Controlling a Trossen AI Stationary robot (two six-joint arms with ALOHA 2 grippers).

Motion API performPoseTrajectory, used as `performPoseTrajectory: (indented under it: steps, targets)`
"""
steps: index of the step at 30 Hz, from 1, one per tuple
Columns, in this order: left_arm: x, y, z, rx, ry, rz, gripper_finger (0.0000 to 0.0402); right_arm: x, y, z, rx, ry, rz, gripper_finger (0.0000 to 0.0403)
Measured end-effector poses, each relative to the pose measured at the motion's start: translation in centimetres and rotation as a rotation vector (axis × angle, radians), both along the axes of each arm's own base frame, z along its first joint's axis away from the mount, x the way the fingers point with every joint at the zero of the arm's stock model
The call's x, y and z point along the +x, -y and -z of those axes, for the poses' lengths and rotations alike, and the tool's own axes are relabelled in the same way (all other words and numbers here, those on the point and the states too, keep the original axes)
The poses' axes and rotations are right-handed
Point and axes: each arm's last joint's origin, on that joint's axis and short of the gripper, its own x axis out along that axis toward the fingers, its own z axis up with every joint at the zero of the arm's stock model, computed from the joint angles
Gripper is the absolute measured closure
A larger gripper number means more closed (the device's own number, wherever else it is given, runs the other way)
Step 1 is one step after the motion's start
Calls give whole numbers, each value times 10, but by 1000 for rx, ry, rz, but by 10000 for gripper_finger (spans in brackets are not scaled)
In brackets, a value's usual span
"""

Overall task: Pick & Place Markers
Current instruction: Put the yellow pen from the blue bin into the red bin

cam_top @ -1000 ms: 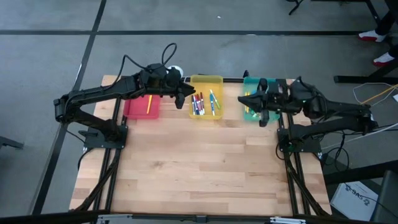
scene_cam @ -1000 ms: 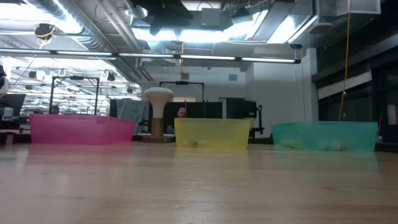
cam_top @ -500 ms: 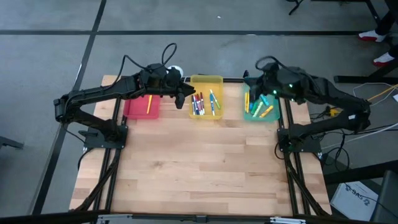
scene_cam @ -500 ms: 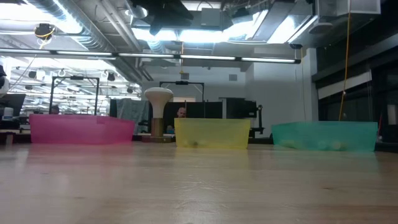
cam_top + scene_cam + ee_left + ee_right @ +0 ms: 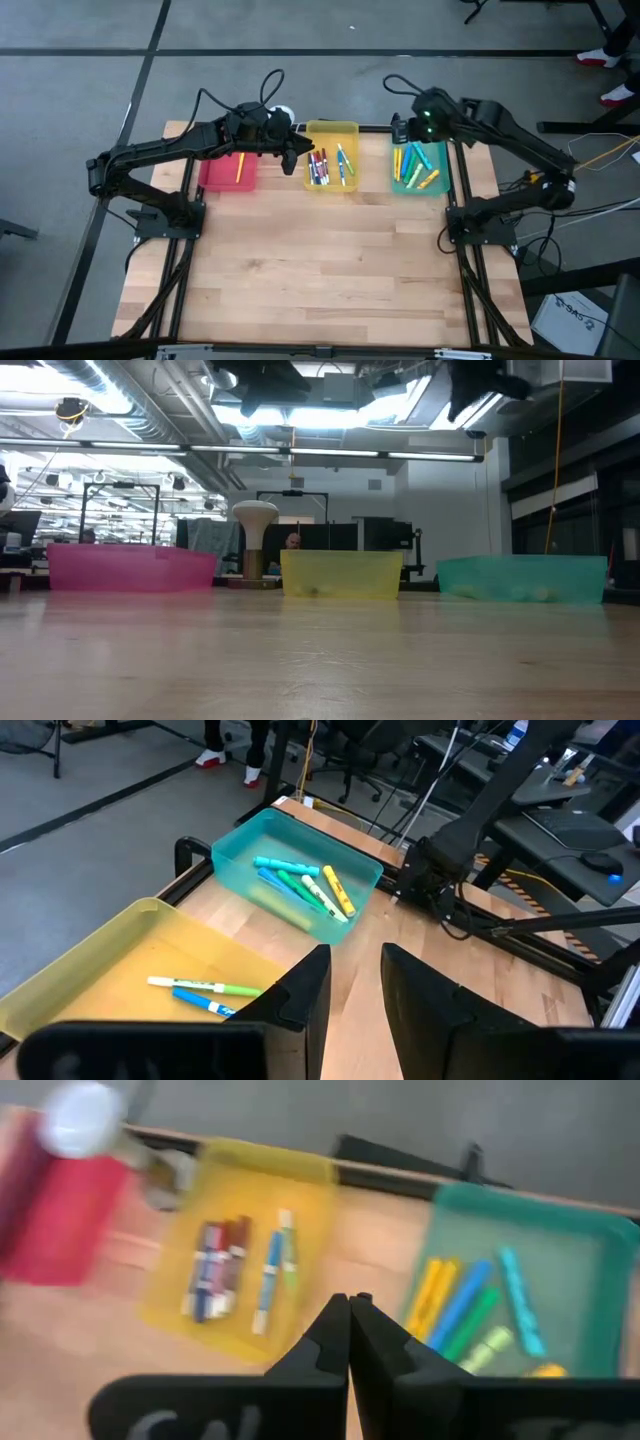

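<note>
Closed right claw (image 5: pixel 349 1312) above markers (image 5: pixel 238 1268) in yellow tray (image 5: pixel 168 1302), teal tray (image 5: pixel 597 1318).

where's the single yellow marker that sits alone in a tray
In the high view the lone yellow marker lies in the red tray at the table's far left, under the left arm, left of the yellow tray.

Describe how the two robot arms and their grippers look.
Both arms are dark, slim, jointed links on black bases, with black cables looping above them. The left gripper ends in two flat black fingers. The right gripper has matching black fingers, and a small green light glows on its wrist.
</note>
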Motion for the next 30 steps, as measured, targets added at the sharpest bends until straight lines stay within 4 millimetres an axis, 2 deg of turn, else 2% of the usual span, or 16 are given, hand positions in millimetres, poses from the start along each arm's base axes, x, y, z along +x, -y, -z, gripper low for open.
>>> performPoseTrajectory:
  steps: [9,19,25,30]
  targets:
    - [0,0,0,0,-1,0,316,10,44,31,167,-157,140,401]
    - [0,0,1,-3,-7,0,316,19,88,71,285,-373,188,401]
    - [0,0,1,-5,-12,1,316,17,104,99,362,-454,177,401]
    - [-1,0,3,-12,-32,0,316,11,113,128,424,-424,162,401]
